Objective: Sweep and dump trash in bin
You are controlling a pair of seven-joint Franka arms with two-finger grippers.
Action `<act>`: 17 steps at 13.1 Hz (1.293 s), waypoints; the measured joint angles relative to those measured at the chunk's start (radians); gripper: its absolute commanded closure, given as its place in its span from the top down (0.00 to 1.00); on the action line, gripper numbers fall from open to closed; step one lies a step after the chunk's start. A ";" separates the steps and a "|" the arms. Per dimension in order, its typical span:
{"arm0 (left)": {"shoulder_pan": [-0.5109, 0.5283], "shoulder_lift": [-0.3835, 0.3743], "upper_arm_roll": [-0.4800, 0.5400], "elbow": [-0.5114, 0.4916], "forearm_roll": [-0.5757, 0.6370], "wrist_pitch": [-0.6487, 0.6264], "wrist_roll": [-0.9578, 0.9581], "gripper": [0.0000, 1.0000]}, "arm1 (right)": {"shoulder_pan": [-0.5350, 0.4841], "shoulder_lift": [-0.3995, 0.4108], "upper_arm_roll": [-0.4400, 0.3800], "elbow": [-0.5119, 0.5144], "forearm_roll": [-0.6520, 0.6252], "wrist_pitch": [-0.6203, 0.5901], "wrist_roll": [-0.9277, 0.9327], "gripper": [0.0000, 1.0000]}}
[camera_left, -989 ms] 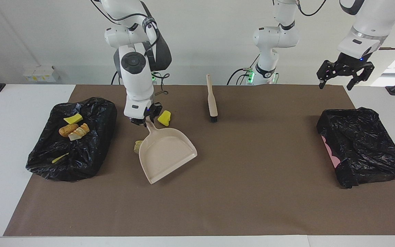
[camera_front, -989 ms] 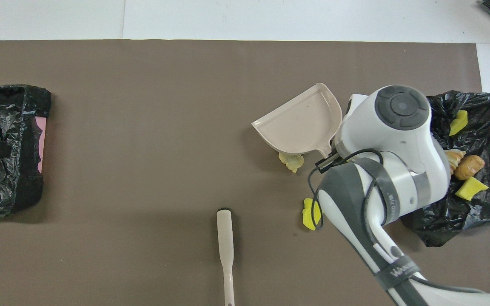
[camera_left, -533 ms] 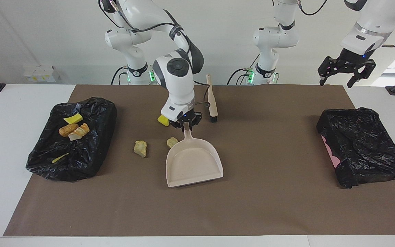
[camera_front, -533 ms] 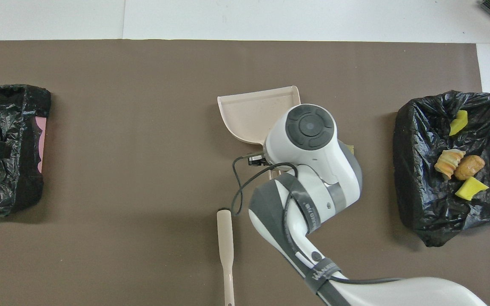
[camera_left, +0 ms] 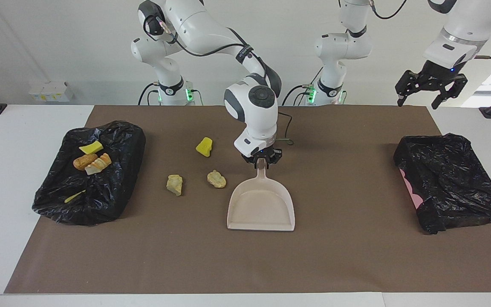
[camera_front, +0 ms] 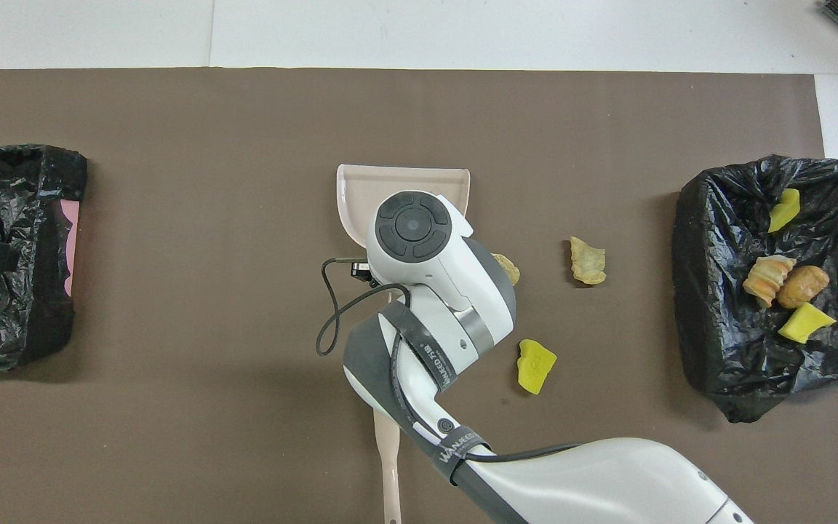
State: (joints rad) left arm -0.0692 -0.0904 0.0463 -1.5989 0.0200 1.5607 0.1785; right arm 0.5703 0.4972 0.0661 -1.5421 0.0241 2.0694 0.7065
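My right gripper [camera_left: 262,160] is opening at the handle of the beige dustpan [camera_left: 261,207], which lies on the middle of the mat; in the overhead view the dustpan [camera_front: 404,182] is half covered by the arm. Three trash lumps lie loose on the mat, between the dustpan and the bin: a yellow sponge bit [camera_left: 204,146] [camera_front: 535,365] and two beige chunks [camera_left: 174,184] [camera_left: 216,178]. The black-bagged bin [camera_left: 117,128] at the right arm's end holds a bread-like piece [camera_left: 84,161], yellow bits and another piece. My left gripper [camera_left: 431,87] waits open, up in the air.
A second black bag over a pink thing [camera_left: 450,179] lies at the left arm's end. The brush is hidden by the right arm in the facing view; only its beige handle [camera_front: 388,466] shows in the overhead view, nearer to the robots than the dustpan.
My right arm has carried the dustpan from beside the bin toward the middle of the mat and turned it straight. The two beige chunks and the yellow bit now show uncovered.
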 measured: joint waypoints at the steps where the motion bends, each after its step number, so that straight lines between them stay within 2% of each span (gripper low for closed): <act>1: 0.000 0.000 0.000 0.000 0.000 0.000 0.000 1.00 | -0.001 -0.003 0.000 0.001 0.002 -0.002 0.000 1.00; 3: 0.000 0.000 0.000 0.000 0.000 0.000 0.000 1.00 | 0.000 -0.027 0.000 -0.006 0.005 -0.015 0.000 1.00; 5: 0.000 0.000 0.000 0.000 0.000 -0.001 0.000 1.00 | 0.008 -0.086 0.019 -0.048 0.016 -0.033 0.000 1.00; 10: 0.000 0.000 0.000 0.000 0.000 -0.001 0.000 1.00 | 0.135 -0.308 0.043 -0.306 0.019 -0.042 0.081 1.00; 13: 0.000 0.000 0.000 0.000 0.000 -0.001 0.000 1.00 | 0.198 -0.402 0.044 -0.459 0.095 -0.034 0.096 1.00; 17: 0.000 0.000 0.000 0.000 0.000 -0.001 0.000 1.00 | 0.282 -0.489 0.044 -0.638 0.157 0.050 0.119 0.81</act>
State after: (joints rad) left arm -0.0692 -0.0904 0.0465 -1.5989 0.0200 1.5598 0.1785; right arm 0.8518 0.0086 0.1096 -2.1797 0.1812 2.1194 0.8252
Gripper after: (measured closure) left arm 0.000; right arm 0.053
